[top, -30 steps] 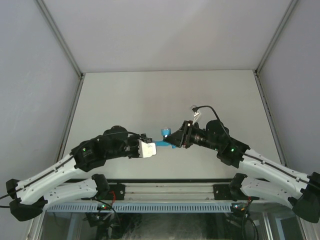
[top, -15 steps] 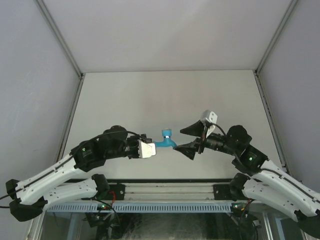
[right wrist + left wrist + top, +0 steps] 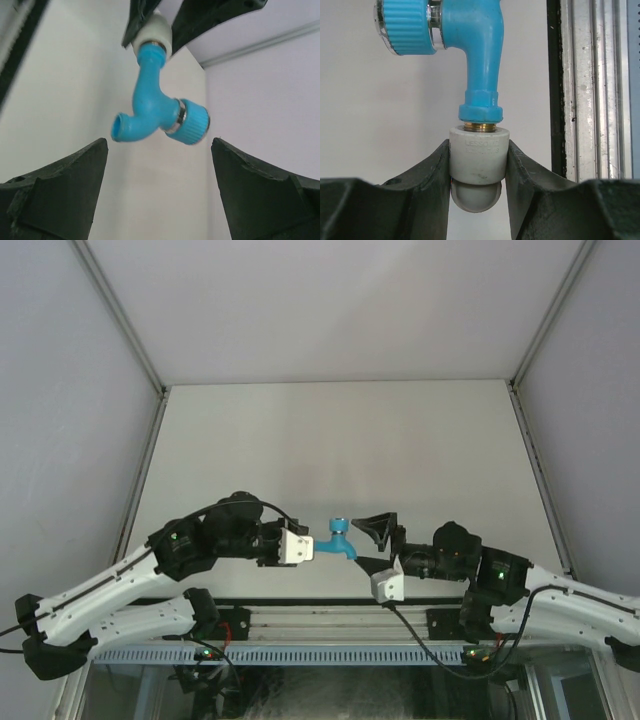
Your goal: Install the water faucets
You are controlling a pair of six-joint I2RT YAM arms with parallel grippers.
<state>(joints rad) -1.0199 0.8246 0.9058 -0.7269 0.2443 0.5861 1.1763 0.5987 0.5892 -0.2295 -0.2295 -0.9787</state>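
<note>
Evidently the assembly step is well advanced: the blue faucet (image 3: 470,45) is threaded into the white-grey pipe fitting (image 3: 479,162), and only a thin ring of brass thread (image 3: 480,127) shows at the joint. Whether the thread is fully tight cannot be told from the views. The left gripper (image 3: 308,544) is clenched on the fitting, one finger on each side of it, and carries fitting and faucet together in the air above the table (image 3: 330,430), close to its near edge. The right gripper (image 3: 374,543) is released, its jaws spread wide, just beside the faucet but apart from it and holding nothing. By judgement, what is left is a final tightening if one is needed, then setting the assembly down. Nothing lies between the right gripper and the faucet. The ribbed handle (image 3: 192,121) and the short spout (image 3: 122,132) project to opposite sides, so any renewed grip must take the body between them. The aluminium rail (image 3: 592,90) runs along the table edge near the left gripper and limits room on that side.
</note>
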